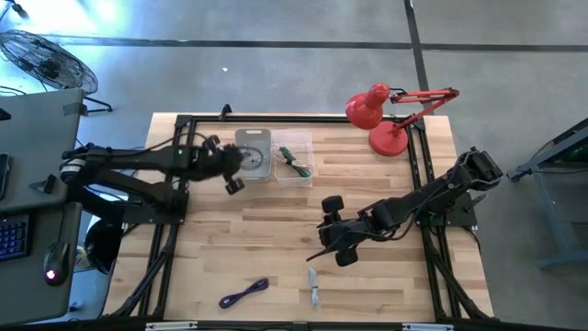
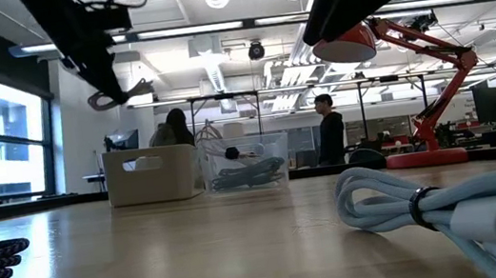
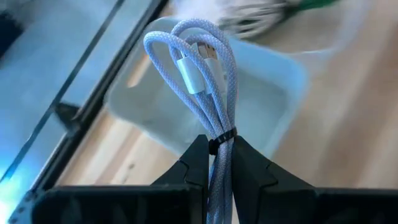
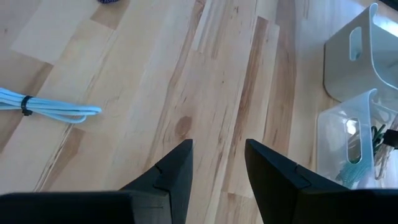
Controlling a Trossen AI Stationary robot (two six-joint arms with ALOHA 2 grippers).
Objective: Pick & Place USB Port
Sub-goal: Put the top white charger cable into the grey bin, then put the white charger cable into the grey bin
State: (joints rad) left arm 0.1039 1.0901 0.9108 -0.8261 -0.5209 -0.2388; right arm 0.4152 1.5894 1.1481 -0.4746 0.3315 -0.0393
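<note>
My left gripper (image 3: pixel 219 146) is shut on a coiled pale-white USB cable (image 3: pixel 199 62) bound by a black tie. It hangs in the air at the left side of the white bin (image 1: pixel 255 152), which shows behind the cable in the left wrist view (image 3: pixel 273 81). A clear bin (image 1: pixel 296 158) with a green cable stands to the white bin's right. My right gripper (image 1: pixel 333 237) hovers open over the bare middle of the table (image 4: pixel 217 155). A light-blue cable bundle (image 1: pixel 313 287) and a dark purple one (image 1: pixel 243 292) lie flat near the front edge. My left gripper pinches the cable bundle between its two fingers right at the black tie (image 3: pixel 221 135). The fingers slant down from the table's left side and lie along the strands. The looped end with its connectors (image 3: pixel 196 68) sticks out past the fingertips, lifted clear of table and bin.
A red desk lamp (image 1: pixel 381 115) stands at the far right corner. Black frame rails (image 1: pixel 418 175) run along the table's sides. Open wood lies between the bins and the two loose cables. People stand in the room beyond the table (image 2: pixel 331 128).
</note>
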